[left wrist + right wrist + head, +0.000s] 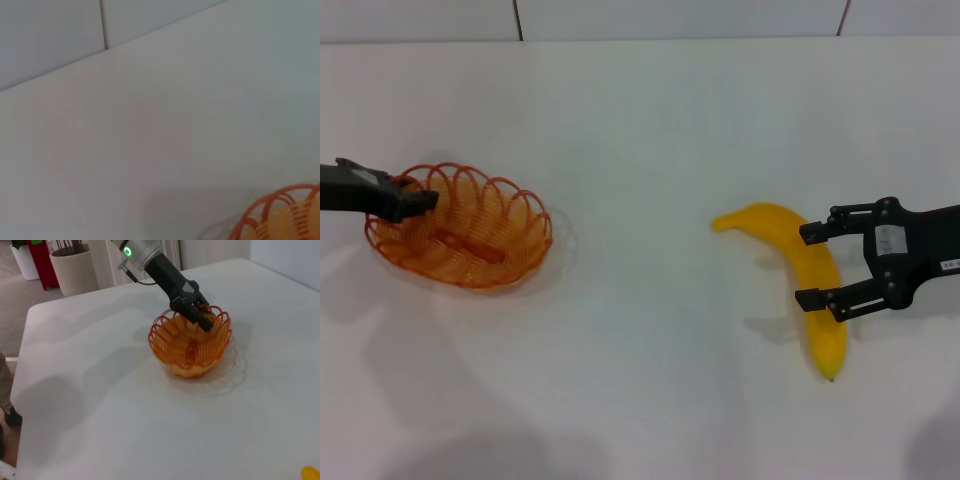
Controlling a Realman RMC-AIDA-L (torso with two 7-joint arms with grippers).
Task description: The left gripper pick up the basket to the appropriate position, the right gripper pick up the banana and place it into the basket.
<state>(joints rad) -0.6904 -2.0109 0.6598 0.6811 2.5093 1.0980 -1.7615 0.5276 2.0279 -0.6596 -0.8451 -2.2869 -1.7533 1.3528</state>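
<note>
The orange wire basket point(460, 228) sits on the white table at the left. My left gripper point(418, 201) reaches in from the left edge and is closing on the basket's left rim. The right wrist view shows the left gripper point(204, 320) at the basket's rim. Part of the basket's rim point(280, 210) shows in the left wrist view. The yellow banana point(825, 335) lies on the table at the right. My right gripper point(805, 265) is open, both fingers above the banana, spaced along its length. The banana's tip point(311, 472) shows in the right wrist view.
The white table point(650, 330) spreads between basket and banana. A tiled wall point(670, 15) runs behind the table's far edge. In the right wrist view, a pale planter point(75, 267) and a red object point(42, 257) stand on the floor beyond the table.
</note>
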